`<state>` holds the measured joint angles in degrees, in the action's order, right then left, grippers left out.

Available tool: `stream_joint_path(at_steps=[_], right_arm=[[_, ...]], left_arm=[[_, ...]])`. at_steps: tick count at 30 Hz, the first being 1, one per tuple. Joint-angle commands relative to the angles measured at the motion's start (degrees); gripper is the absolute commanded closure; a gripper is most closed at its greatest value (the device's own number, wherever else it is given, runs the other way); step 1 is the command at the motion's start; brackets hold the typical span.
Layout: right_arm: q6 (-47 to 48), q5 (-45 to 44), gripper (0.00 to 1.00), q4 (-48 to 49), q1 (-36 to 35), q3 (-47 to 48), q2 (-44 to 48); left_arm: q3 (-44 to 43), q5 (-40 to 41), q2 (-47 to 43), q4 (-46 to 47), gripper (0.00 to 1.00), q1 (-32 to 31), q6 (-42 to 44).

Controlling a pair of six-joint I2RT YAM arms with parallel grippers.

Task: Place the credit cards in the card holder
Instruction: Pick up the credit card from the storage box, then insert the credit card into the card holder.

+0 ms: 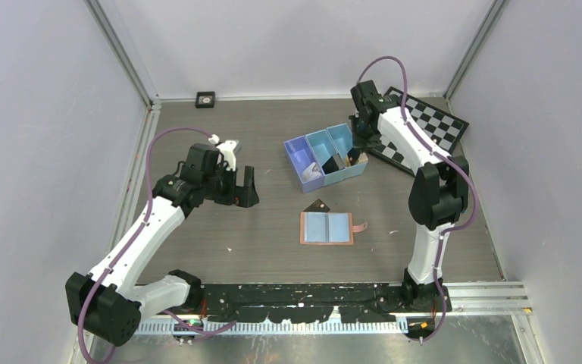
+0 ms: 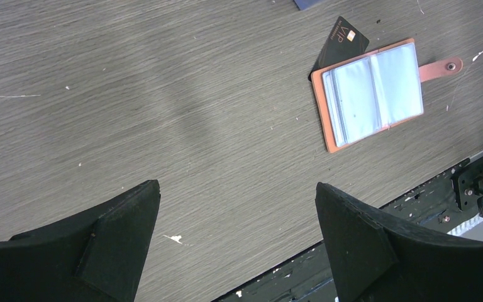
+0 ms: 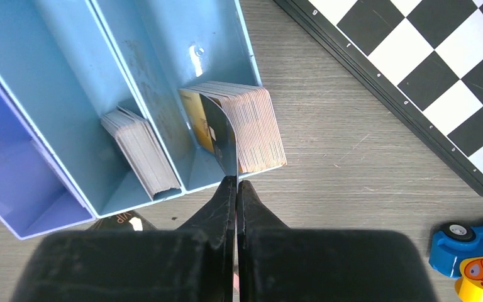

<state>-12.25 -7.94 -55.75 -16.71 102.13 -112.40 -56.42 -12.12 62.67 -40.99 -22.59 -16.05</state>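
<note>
The card holder [image 1: 326,227] [image 2: 371,94] lies open and flat on the table, light blue lining up, snap tab to its right. One black credit card [image 1: 319,205] [image 2: 339,44] lies at its far edge, partly under it. My right gripper [image 3: 236,181] [image 1: 356,155] is shut on the edge of another black credit card [image 3: 220,135]. That card stands on edge, peeled away from a stack of cards [image 3: 255,126] in the right compartment of the blue bin [image 3: 110,56]. My left gripper [image 2: 236,189] [image 1: 240,197] hangs open over bare table, left of the holder, holding nothing.
A second stack of cards [image 3: 139,151] leans in the bin's middle compartment. A chessboard [image 1: 432,121] [image 3: 427,56] lies behind and right of the bin. A blue toy car [image 3: 471,248] sits near the right gripper. A small black item [image 1: 205,98] rests at the back wall.
</note>
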Motion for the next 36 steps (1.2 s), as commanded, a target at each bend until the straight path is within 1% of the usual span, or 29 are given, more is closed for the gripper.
stream_joint_path(at_steps=[1, 5, 10, 13, 17, 20, 24, 27, 31, 36], right_arm=[[-0.2, 1.4, 0.99, -0.3, -0.1, 2.1, 5.4], [-0.9, 4.2, 1.00, -1.4, -1.4, 2.4, 10.0], [-1.5, 5.1, 1.00, -3.6, -5.7, 0.8, 17.9], [-2.2, 6.8, 1.00, -4.1, -8.8, -2.7, 22.5], [-3.6, 12.5, 1.00, -4.3, -12.6, -10.0, 28.1], [-4.5, 18.5, 0.99, -3.8, -16.1, -14.9, 31.6], [-4.8, 30.0, 1.00, -2.0, -20.3, -20.8, 34.8], [-4.7, 38.9, 0.99, 0.7, -22.5, -24.2, 37.1], [-4.0, 48.5, 1.00, 2.1, -25.3, -25.6, 38.9], [-3.3, 55.9, 1.00, 4.3, -27.1, -26.4, 40.4]], left_arm=[[0.0, -1.7, 0.0, 1.1, 0.03, 0.0, 0.7], [0.3, -2.9, -0.1, 1.6, 0.04, 0.0, 0.9], [1.2, -7.0, -0.7, 3.5, 0.07, -0.5, 2.5], [2.0, -9.2, -1.6, 5.0, 0.08, -1.4, 3.2], [2.6, -12.0, -2.2, 6.4, 0.09, -2.5, 3.7], [2.9, -16.9, -2.1, 7.9, 0.11, -3.7, 3.9], [3.5, -26.3, -2.2, 11.6, 0.12, -6.7, 4.0], [4.2, -30.5, -2.5, 13.5, 0.12, -9.1, 4.2], [5.1, -36.0, -1.9, 15.9, 0.12, -11.1, 3.4], [5.3, -40.3, -0.9, 17.8, 0.12, -13.2, 2.3]])
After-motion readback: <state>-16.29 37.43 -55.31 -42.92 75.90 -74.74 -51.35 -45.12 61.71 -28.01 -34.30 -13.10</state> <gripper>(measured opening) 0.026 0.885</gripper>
